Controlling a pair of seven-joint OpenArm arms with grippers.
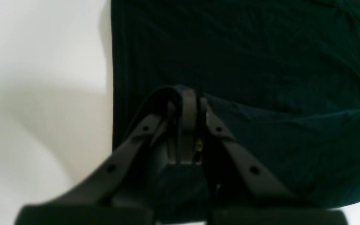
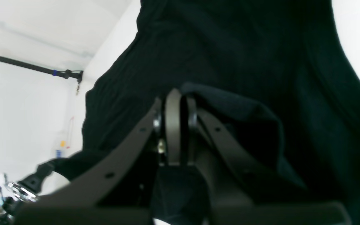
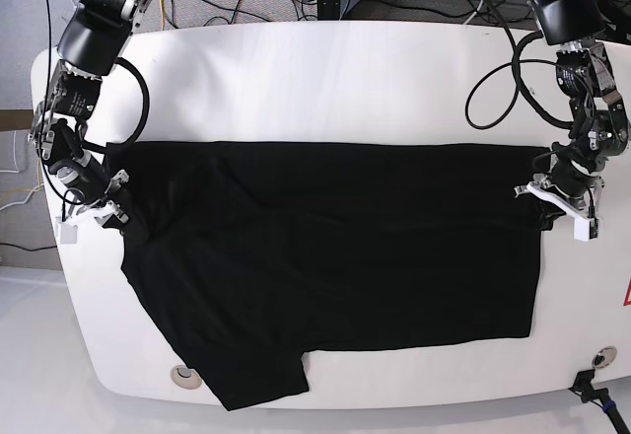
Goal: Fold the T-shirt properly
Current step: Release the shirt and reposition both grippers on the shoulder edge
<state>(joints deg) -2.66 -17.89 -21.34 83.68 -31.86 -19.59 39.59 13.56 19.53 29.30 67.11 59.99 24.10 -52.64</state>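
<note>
Left fingers (image 1: 184,100) pinched tight on black cloth of the T-shirt (image 3: 335,256), at its 3 o'clock edge. Right fingers (image 2: 180,100) likewise clamped on a fold at the 9 o'clock edge. Shirt spread flat across the white table (image 3: 325,69), one sleeve toward 7 o'clock.

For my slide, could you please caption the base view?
Both arms' fingers pinch opposite edges of the black cloth T-shirt.
</note>
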